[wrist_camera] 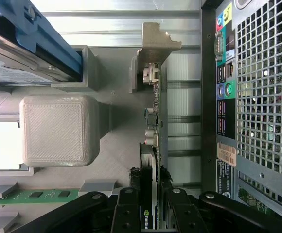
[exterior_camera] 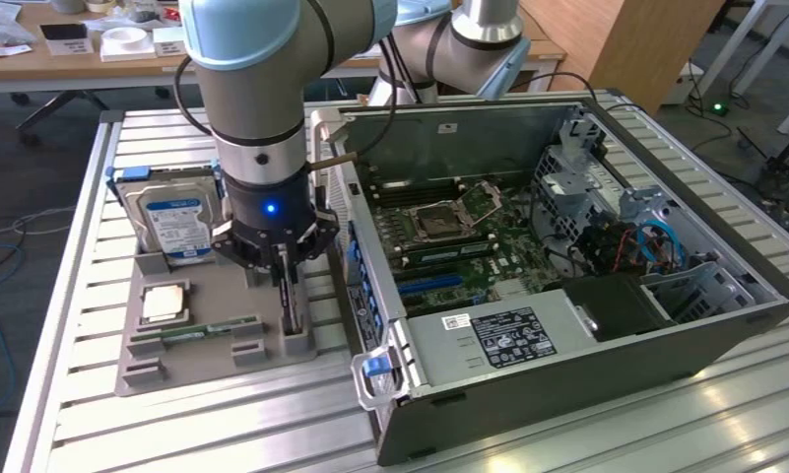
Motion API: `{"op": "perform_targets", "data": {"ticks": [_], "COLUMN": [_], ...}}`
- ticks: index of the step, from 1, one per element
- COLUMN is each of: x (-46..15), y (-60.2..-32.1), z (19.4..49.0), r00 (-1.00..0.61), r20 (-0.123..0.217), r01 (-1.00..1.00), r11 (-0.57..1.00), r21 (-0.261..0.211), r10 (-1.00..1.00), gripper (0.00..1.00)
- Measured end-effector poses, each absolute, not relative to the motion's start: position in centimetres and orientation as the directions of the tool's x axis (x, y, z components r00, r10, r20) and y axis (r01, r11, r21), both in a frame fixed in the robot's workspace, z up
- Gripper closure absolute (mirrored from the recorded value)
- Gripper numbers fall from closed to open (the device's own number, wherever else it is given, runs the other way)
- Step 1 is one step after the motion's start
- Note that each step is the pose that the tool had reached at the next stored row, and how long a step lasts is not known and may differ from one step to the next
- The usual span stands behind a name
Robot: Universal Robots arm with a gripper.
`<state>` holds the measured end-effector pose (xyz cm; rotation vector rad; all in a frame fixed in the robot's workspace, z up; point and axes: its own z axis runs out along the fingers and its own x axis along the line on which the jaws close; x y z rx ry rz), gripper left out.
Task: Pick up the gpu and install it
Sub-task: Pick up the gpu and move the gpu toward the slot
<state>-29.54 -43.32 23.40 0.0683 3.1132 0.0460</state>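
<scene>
My pincer (exterior_camera: 285, 261) hangs straight over the gpu (exterior_camera: 291, 301), its fingers (wrist_camera: 130, 201) closed partway against both faces of the card. The gpu stands on edge in a slot of the grey holder tray (exterior_camera: 158, 367) on the tabletop (exterior_camera: 170, 429), directly beneath me, its long axis parallel to the rear wall of the open computer case (exterior_camera: 499, 399) just beside it. The holder's blocks hem in both ends; the free way out is upward.
</scene>
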Motion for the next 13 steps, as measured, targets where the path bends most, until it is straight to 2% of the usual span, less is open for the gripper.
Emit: {"op": "perform_targets", "data": {"ticks": [13], "x": [-29.5], "y": [-43.3], "z": [25.5], "r00": [-0.999], "r20": [-0.027], "r01": [0.043], "r11": [0.999], "r21": [0.03], "r10": [0.044], "gripper": [0.74]}}
